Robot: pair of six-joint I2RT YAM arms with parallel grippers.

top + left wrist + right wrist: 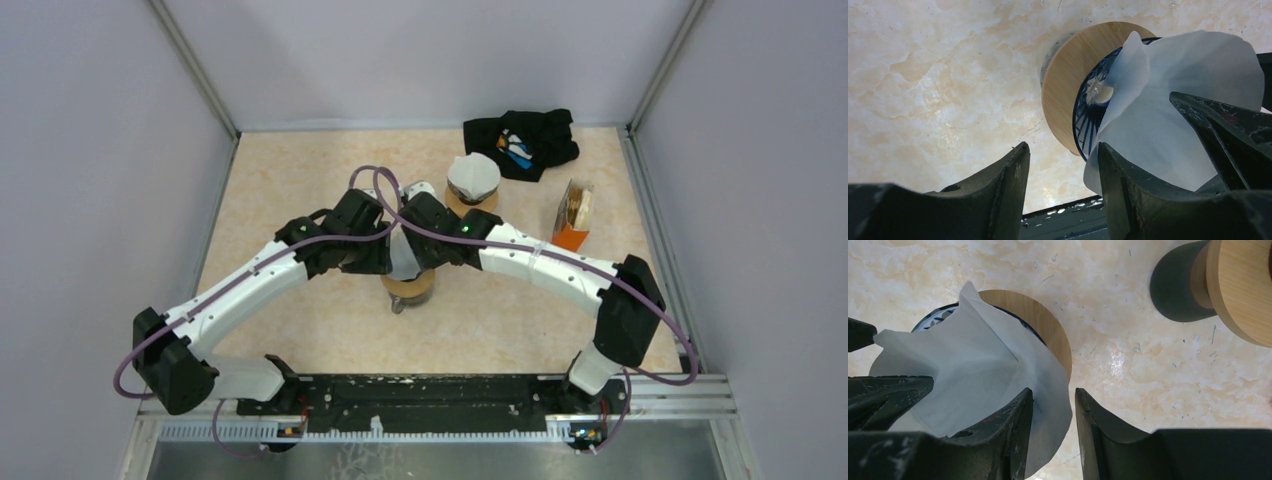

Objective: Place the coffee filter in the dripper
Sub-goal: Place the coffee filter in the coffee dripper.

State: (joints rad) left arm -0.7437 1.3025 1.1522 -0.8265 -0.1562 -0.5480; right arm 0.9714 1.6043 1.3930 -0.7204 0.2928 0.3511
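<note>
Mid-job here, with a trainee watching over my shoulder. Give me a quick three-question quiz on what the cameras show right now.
1. True or false: the left gripper has its jaws clamped on the coffee filter.
2. What stands near the table's right edge? A orange box; B kettle; C mug.
3. Fill in: the dripper's collar is ___.
Key: 1 false, its jaws stand open; 2 A; 3 wooden.
</note>
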